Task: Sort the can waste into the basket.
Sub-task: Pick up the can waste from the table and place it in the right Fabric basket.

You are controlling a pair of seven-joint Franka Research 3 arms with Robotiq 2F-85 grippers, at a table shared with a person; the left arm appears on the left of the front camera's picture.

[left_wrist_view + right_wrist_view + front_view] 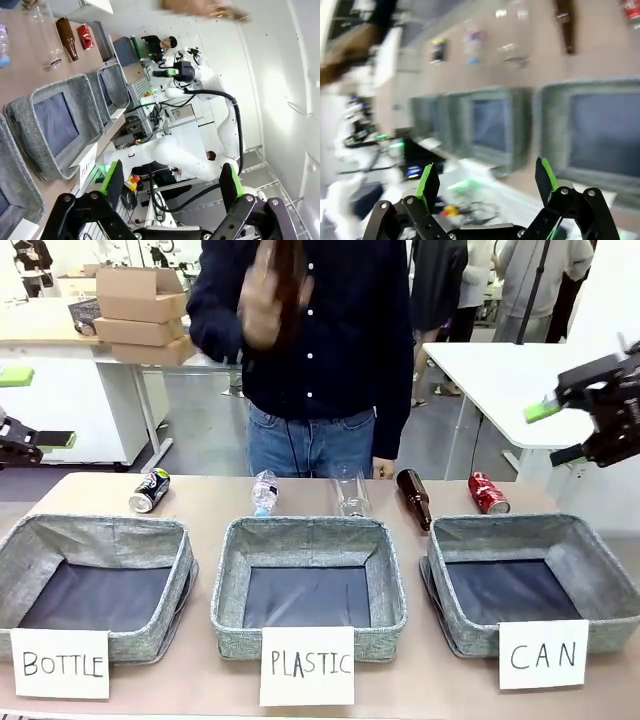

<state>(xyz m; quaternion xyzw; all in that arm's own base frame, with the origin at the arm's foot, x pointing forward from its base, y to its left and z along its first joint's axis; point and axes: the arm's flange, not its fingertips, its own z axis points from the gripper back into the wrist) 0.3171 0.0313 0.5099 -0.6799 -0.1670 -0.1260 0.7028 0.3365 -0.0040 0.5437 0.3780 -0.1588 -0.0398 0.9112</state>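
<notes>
The pickup step has not begun, I judge: the red can (488,493) lies just behind the CAN basket (520,532); the black can (149,490) lies far to its left. Both claws gape wide and empty, the right gripper (558,430) raised by that basket's right side, the left gripper (170,175) well to its left; next, the right should descend over the red can.

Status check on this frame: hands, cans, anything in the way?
Both open and empty: left hand, right hand. CAN basket empty; red can lies behind it, black can far left. Nearest clutter: brown bottle beside the red can, not touching.
</notes>
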